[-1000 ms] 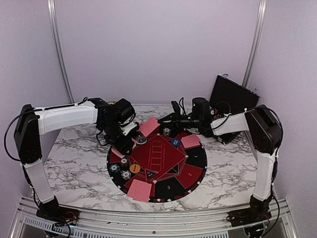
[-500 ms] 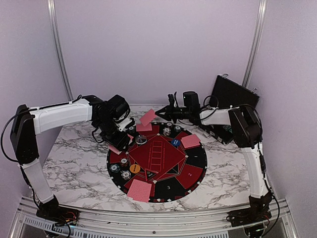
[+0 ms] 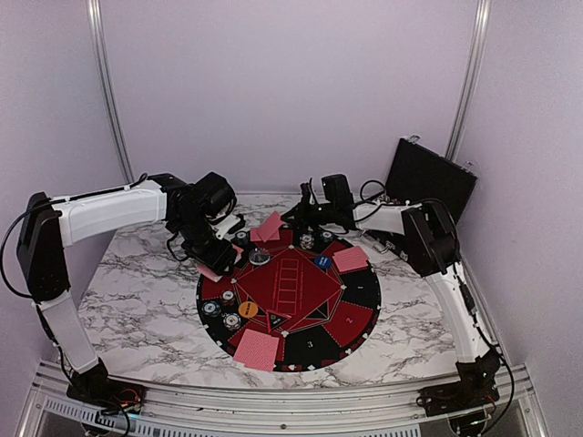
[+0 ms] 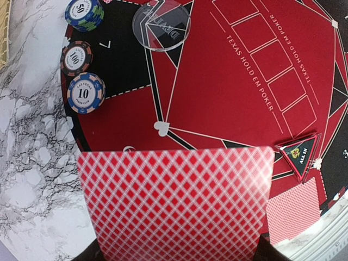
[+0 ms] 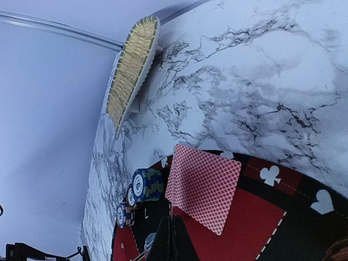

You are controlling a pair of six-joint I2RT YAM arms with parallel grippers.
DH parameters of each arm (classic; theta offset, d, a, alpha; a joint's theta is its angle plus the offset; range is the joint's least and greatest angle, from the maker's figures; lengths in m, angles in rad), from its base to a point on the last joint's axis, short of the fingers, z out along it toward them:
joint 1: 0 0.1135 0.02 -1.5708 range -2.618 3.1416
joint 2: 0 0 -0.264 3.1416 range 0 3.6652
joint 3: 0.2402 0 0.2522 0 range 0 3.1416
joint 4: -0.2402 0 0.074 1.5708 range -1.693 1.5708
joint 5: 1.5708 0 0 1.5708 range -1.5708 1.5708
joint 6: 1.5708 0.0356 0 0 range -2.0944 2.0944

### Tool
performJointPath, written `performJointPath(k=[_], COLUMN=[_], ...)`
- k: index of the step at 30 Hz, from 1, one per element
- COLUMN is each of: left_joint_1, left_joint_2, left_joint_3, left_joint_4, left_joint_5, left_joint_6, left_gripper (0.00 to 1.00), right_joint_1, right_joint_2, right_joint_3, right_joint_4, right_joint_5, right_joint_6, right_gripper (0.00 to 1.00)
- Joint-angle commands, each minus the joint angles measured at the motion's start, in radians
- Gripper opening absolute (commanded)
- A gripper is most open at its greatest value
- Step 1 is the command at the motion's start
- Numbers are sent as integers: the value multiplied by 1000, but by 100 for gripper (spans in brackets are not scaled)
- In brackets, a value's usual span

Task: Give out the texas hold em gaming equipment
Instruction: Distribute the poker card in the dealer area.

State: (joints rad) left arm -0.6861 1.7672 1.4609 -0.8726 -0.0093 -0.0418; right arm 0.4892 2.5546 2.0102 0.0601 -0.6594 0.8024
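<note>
Gripping one pink-red-backed card in each pincer, I reach over the far part of the round mat (image 3: 360,293), which lies on the marble worktop (image 3: 137,300).

My left pincer (image 3: 219,259) clamps the left-hand card (image 4: 176,206) by its two side edges, so the jaws stand only as far apart as the card is broad. The card is back up and roughly level, over the mat's far-left rim where the mat meets the marble. Past its far edge, three chip stacks (image 4: 76,57) marked 50, 100 and 10 stand in a row on a black segment at the rim. The clear disc (image 4: 161,24) lies just beside them, toward the mat's middle.

My right pincer (image 5: 171,239) has its fingers fully together, nipping one edge of the right-hand card (image 5: 204,185). That card is tilted over the mat's far edge; whether its far corner touches the mat I cannot tell.

Elsewhere on the mat, a third card (image 3: 351,259) lies flat on the far right. A fourth card (image 3: 257,349) lies at the near-left rim and overlaps the edge. The orange disc (image 3: 248,309) sits on the left side and the blue disc (image 3: 322,263) right of the middle, well apart. The black case (image 3: 428,177) stands tilted at the far right.
</note>
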Motion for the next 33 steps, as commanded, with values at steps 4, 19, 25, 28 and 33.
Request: performJointPath(k=[4, 19, 25, 28, 33], left_joint_1=[8, 10, 10, 10, 10], left_joint_2=[-33, -30, -25, -22, -19], left_joint_3=[-11, -14, -9, -4, -2], left_joint_4=[9, 9, 11, 9, 10], left_joint_5=[-5, 0, 4, 5, 5], left_joint_6=[2, 3, 5, 5, 5], left_gripper=[28, 28, 28, 28, 28], right_joint_1=[27, 54, 61, 63, 70], right_joint_2=[38, 57, 39, 31, 29], right_joint_3=[97, 170, 182, 194, 226], right_joint_4=[-108, -250, -301, -320, -364], right_joint_5=[49, 143, 205, 226, 261], right_joint_6=[-54, -149, -196, -216, -246], right_gripper=[0, 0, 9, 16, 21])
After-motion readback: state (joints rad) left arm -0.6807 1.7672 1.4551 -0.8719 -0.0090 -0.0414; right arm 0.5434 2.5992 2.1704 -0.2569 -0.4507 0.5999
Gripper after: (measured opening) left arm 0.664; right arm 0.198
